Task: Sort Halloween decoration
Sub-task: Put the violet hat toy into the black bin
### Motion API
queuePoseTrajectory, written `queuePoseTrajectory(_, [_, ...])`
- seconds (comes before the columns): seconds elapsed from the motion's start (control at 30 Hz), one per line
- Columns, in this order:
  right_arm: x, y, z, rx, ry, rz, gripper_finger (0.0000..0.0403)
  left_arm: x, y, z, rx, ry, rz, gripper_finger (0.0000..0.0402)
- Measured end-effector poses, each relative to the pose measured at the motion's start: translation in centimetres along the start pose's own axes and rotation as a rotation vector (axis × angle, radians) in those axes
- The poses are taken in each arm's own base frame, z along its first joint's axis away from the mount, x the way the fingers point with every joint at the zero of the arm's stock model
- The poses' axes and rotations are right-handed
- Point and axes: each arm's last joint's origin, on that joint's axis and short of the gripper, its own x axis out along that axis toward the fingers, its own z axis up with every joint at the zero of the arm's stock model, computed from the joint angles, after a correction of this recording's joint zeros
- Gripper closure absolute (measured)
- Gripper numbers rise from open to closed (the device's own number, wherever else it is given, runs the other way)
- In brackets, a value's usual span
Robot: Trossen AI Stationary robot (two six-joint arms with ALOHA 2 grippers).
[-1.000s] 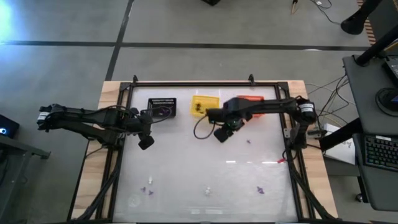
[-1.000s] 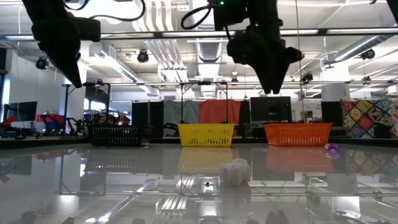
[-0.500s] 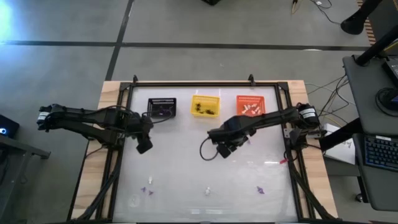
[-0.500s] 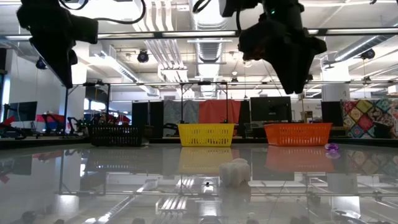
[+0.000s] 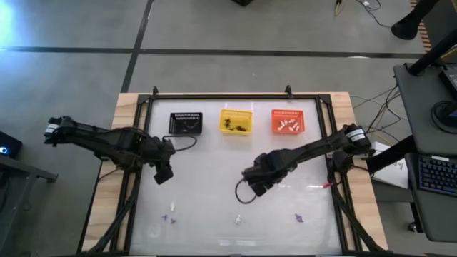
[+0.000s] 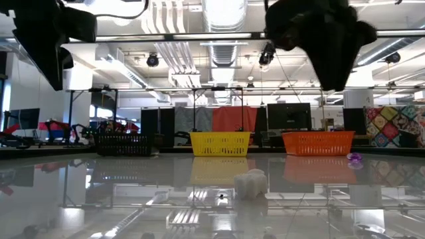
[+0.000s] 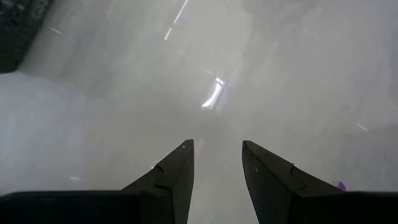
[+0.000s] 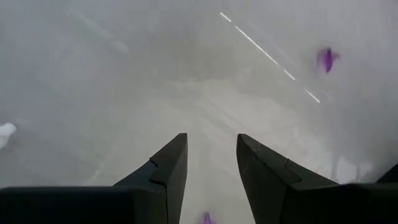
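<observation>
hovering released, right fingers (image 8: 208,165) flank bare table, purple trinket (image 8: 326,58) well apart.

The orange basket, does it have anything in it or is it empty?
Not empty. From above, the orange basket holds several small white trinkets on its floor.

Glossy white counter (image 5: 214,171) in a black frame. Along the far edge sit a black plastic basket (image 5: 186,123), yellow plastic basket (image 5: 235,121) and orange plastic basket (image 5: 288,121). Left claw (image 5: 163,175) over the left half, right claw (image 5: 258,188) near centre. Tiny purple and white trinkets (image 5: 298,218) scattered along the near edge.
</observation>
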Motion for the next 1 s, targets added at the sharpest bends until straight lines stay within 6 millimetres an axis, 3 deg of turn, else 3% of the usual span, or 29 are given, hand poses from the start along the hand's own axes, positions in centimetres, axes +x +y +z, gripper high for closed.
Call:
queuePoseTrajectory(0.43, [0.8, 1.0, -9.0, 0.1, 0.01, -0.088, 0.0277, 0.0, -0.4, -0.3, 0.018, 0.003, -0.008, 0.0283])
queuePoseTrajectory(0.67, [2.3, 0.6, -13.9, 0.133, 0.029, -0.144, 0.028, 0.0, -0.4, -0.3, 0.043, 0.001, -0.006, 0.0283])
queuePoseTrajectory(1.0, [5.5, -0.7, -17.4, 0.224, 0.01, -0.112, 0.028, 0.0, -0.4, -0.3, 0.04, -0.001, -0.006, 0.0283])
